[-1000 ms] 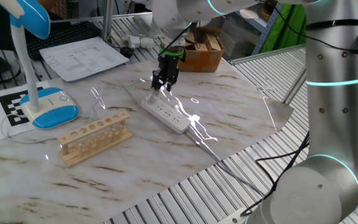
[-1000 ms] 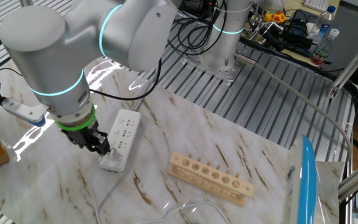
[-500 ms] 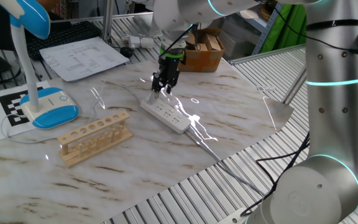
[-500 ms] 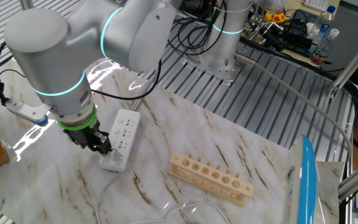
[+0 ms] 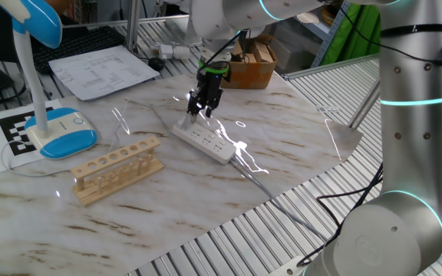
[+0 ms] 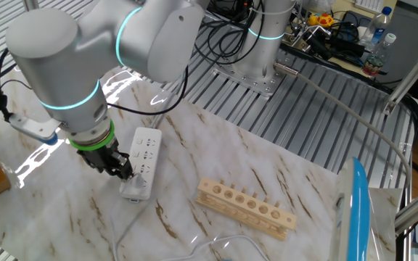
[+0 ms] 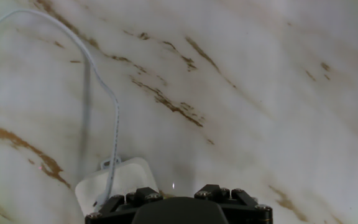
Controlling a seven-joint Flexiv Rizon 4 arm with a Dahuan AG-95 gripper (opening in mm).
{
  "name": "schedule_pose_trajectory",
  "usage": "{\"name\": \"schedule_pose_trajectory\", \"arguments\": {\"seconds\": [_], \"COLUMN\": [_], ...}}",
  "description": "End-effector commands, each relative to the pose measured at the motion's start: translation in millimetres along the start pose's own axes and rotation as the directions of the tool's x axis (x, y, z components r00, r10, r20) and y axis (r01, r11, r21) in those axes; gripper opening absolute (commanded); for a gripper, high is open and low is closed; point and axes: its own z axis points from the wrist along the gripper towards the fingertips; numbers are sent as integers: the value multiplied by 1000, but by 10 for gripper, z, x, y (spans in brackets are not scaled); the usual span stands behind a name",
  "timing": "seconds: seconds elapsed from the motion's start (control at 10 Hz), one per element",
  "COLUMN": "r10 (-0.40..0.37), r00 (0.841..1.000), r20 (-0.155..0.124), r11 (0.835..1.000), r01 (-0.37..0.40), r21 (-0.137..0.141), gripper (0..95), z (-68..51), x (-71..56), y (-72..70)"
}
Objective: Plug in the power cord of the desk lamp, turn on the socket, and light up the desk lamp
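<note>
Legible text: none. Printed sheet (image 5: 104, 70), well beyond the jaws: lines too small to read. Black-and-white square marker (image 5: 20, 132) under lamp base: pattern only.

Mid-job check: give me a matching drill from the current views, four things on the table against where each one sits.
Things:
1. end effector
2. desk lamp
3. wooden rack
4. printed sheets

Places:
A. between lamp base and socket
B. over one end of the socket
C. far edge, beside a keyboard
D. base on a black-and-white marker sheet

Pairs: 1-B, 2-D, 3-A, 4-C
</note>
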Motion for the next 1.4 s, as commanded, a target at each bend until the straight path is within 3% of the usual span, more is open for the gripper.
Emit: {"name": "schedule_pose_trajectory", "arguments": {"seconds": [0.1, 0.8, 1.1, 1.4], "r10": [5, 38, 49, 58], "r00": [1000, 999, 999, 998], "r20": [-4, -7, -6, 3], "r11": [1000, 998, 997, 997], "r01": [-5, -38, -50, -58], "r21": [-11, -58, -63, -42], "gripper": [570, 570, 570, 570], "z": [-5, -4, -13, -2], "x": [20, 29, 38, 88], "y": [12, 27, 51, 121]}}
